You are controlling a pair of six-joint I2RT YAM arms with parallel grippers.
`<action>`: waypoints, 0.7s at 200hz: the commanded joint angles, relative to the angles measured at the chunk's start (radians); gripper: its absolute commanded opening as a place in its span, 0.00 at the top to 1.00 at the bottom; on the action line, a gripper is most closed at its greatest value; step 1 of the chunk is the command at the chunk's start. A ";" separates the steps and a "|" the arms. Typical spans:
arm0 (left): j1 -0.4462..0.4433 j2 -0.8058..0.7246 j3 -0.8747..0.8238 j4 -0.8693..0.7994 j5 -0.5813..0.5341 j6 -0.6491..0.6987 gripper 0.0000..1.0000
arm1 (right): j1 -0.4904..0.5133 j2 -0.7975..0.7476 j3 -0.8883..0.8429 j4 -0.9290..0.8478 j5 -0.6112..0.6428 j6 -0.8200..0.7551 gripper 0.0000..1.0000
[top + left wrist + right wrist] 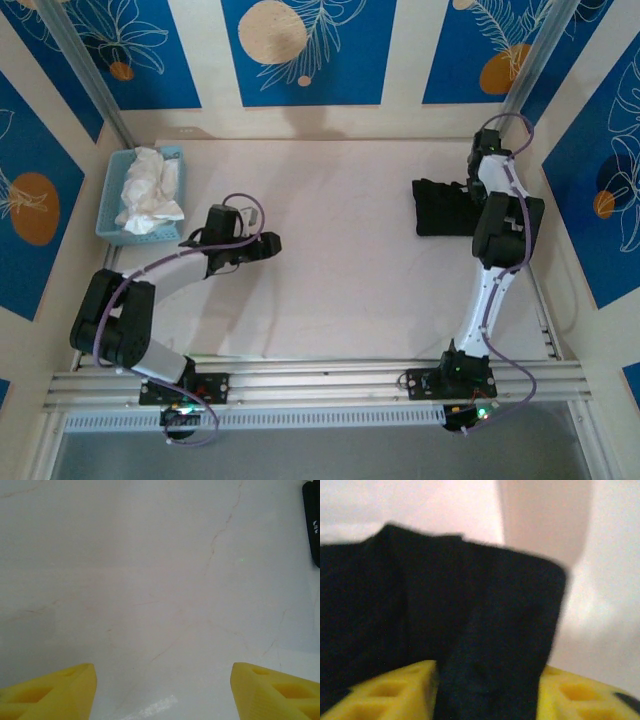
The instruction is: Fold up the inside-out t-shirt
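Observation:
The inside-out t-shirt (445,208) is a compact black folded bundle at the right of the table. Its right edge passes under my right arm. In the right wrist view the black cloth (420,605) is close up and blurred. A fold of it lies in the wide gap of my right gripper (487,690), whose yellow fingers (390,692) stand apart on either side. From above, the right gripper (476,190) sits at the shirt's right edge. My left gripper (272,243) hovers open over bare table left of centre, with nothing between its fingers (55,692). A black strip of the shirt (312,525) shows at the left wrist view's right edge.
A blue basket (110,190) holding a crumpled white cloth (150,190) stands at the back left. Patterned walls close the table (340,280) in at the back and both sides. A metal rail runs along the near edge.

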 commanded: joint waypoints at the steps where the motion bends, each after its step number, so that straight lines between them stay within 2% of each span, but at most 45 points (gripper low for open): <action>1: 0.004 -0.049 -0.009 -0.037 -0.044 0.022 0.29 | 0.048 -0.088 0.011 0.010 0.089 0.029 0.37; 29: 0.003 -0.091 -0.005 -0.064 -0.092 0.050 0.28 | 0.115 -0.238 -0.099 0.067 0.073 0.053 0.23; 50: 0.005 -0.139 -0.005 -0.091 -0.168 0.084 0.25 | 0.179 -0.364 -0.182 0.080 0.034 0.099 0.12; 69: 0.005 -0.200 -0.013 -0.116 -0.249 0.123 0.22 | 0.245 -0.488 -0.280 0.104 -0.027 0.151 0.09; 114: 0.005 -0.443 -0.123 -0.130 -0.556 0.204 0.01 | 0.442 -0.843 -0.645 0.309 -0.176 0.214 0.00; 140: 0.006 -0.589 -0.237 -0.048 -0.683 0.240 0.00 | 0.493 -1.018 -0.900 0.470 -0.216 0.297 0.01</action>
